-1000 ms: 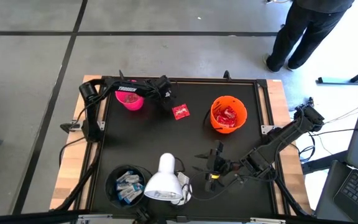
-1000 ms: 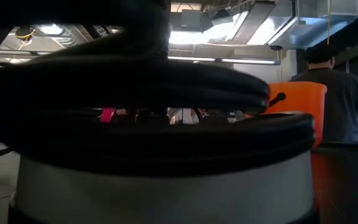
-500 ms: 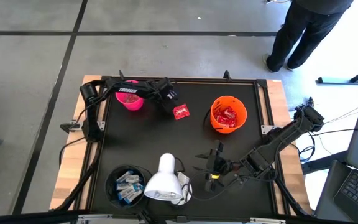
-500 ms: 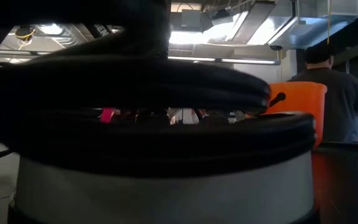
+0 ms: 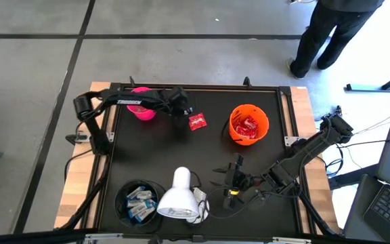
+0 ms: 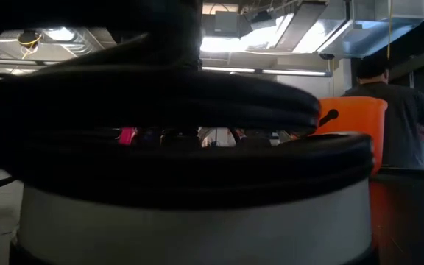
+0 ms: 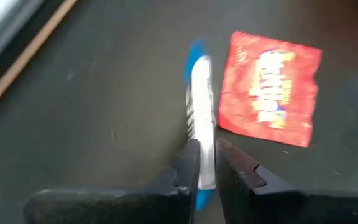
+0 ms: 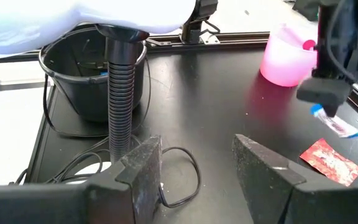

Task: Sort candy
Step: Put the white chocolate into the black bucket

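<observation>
My left gripper (image 5: 185, 112) hangs over the table's far middle, shut on a slim white-and-blue candy bar (image 7: 201, 112). A red crinkly candy packet (image 5: 196, 122) lies flat on the black table just right of it. The pink cup (image 5: 141, 110) stands behind the left arm. The orange cup (image 5: 249, 124) holds red packets. The black cup (image 5: 139, 200) at the near left holds white-and-blue bars. My right gripper (image 5: 231, 177) waits open above the near middle, with nothing between its fingers (image 8: 143, 163). My left gripper pinches the candy bar's near end (image 7: 205, 163) between its two fingers, which slant down from the table's left side and lie along the bar. The bar sticks out beyond the fingertips. In the right wrist view the bar (image 8: 336, 124) hangs below the fingers, clear of the table.
A white lamp head (image 5: 177, 198) on a ribbed neck (image 8: 121, 93) stands at the near middle beside the black cup, with cables at its foot. A dark object close to the lens blocks most of the low view. A person (image 5: 330, 34) stands beyond the far right corner.
My left arm has pulled its elbow toward the table's left edge and its gripper has risen, staying just left of the red packet. The packet has not moved.
</observation>
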You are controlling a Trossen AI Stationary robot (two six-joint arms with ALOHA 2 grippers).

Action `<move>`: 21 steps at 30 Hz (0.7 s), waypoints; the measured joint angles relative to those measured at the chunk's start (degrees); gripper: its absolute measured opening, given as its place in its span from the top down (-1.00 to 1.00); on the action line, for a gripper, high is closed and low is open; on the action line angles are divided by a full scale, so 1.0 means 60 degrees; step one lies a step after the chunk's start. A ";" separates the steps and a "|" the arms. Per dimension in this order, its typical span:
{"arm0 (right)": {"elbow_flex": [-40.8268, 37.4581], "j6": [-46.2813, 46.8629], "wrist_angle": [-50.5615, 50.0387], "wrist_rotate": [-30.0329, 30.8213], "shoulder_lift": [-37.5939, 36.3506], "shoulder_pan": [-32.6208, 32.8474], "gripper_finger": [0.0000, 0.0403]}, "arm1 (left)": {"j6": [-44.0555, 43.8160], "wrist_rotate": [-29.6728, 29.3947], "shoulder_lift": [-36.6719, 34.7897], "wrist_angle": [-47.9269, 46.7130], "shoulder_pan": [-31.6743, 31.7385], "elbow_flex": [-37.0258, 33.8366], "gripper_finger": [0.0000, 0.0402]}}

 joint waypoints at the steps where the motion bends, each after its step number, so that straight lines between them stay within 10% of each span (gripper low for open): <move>1: -0.0001 -0.0001 0.0002 0.0000 0.0000 0.0000 0.04 | 0.0058 -0.0059 -0.0220 -0.0098 -0.0108 0.0000 0.83; 21: -0.0004 -0.0503 -0.0076 -0.0004 0.0000 0.0000 0.04 | -0.0291 -0.0117 -0.6706 -0.5163 -0.3144 0.0036 1.00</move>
